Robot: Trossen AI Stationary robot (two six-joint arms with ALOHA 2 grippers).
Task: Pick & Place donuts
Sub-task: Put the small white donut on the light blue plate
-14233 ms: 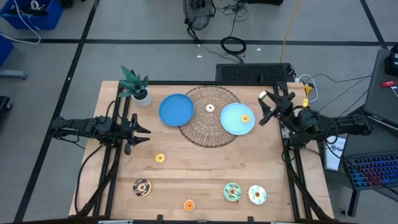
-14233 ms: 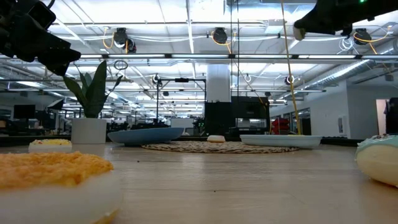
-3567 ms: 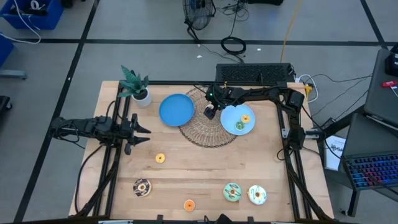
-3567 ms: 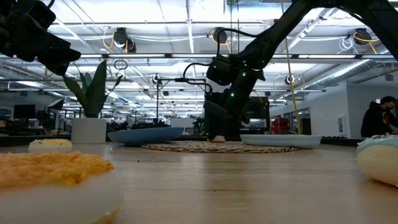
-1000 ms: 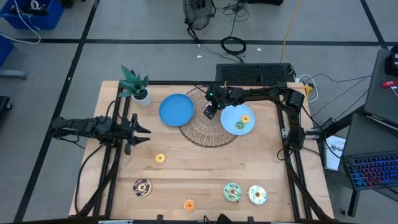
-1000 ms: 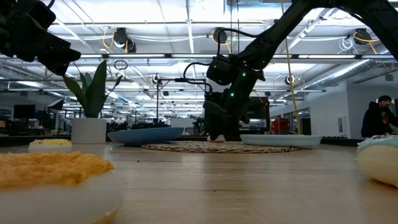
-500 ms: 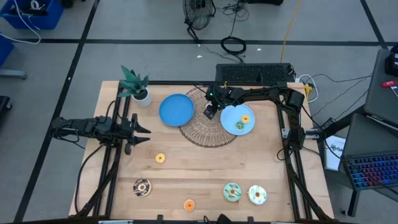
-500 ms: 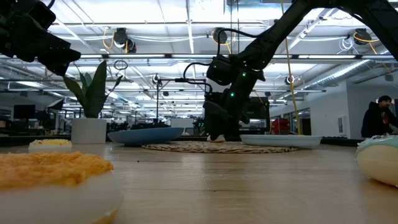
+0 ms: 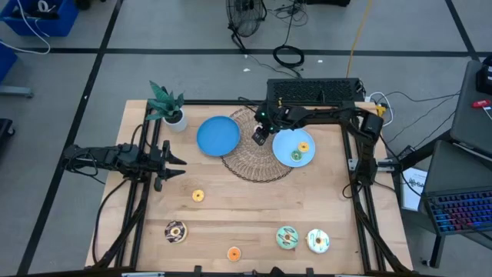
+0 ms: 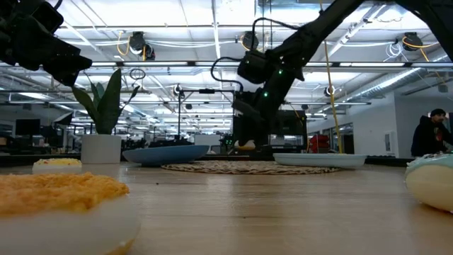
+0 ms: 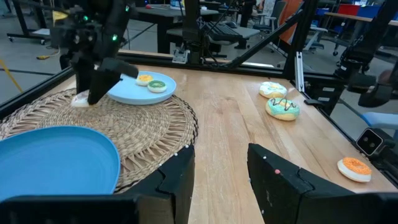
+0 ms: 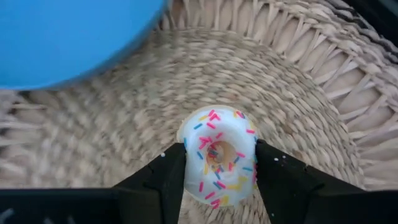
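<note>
Right wrist view showed the right gripper (image 12: 219, 168) pinching a small white sprinkled donut (image 12: 217, 157), one finger on each side, above the wicker mat (image 12: 298, 81). The ring faced the camera hole-on, round, no long axis to tell.

High view hid that donut under the gripper (image 9: 260, 138), which hung over the mat's middle, between the two blue plates (image 9: 217, 135). Low view showed the gripper (image 10: 244, 145) lifted clear of the mat.

Left gripper (image 9: 175, 162) waited well off the mat at the table's left edge, fingers (image 11: 177, 180) spread, empty.

Wooden table (image 9: 231, 215); open workshop beyond; a person (image 10: 432, 134) at far right.
</note>
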